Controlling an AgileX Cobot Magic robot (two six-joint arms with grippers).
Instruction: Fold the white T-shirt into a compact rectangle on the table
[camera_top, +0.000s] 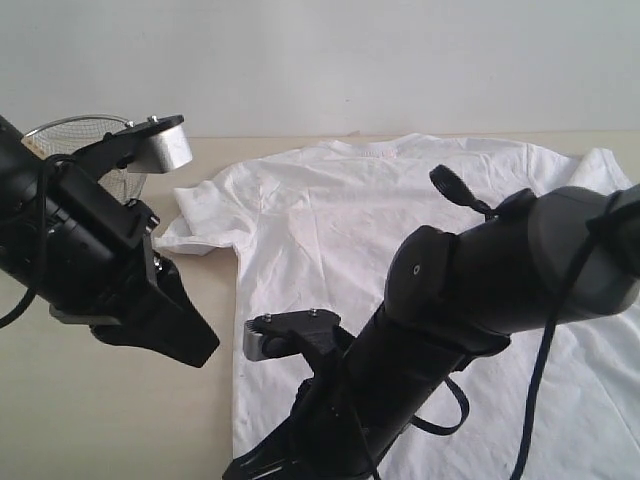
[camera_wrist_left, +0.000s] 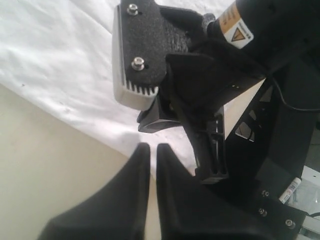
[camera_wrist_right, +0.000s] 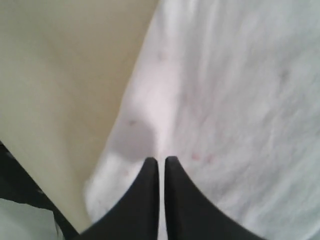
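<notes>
The white T-shirt lies spread flat on the table, neck toward the far edge, sleeves out to both sides. Faint red marks show through the cloth. My left gripper hangs shut and holds nothing, just off the shirt's left side edge; its fingertips point at that edge over bare table. My right gripper is shut with nothing between its jaws, over the shirt's lower left corner near the hem. In the exterior view its tips drop out of the bottom of the picture.
A silver wire-mesh bowl stands at the far left, behind the left arm. The right arm reaches across the shirt's lower half, its wrist camera close to the left gripper. Bare table lies left of the shirt.
</notes>
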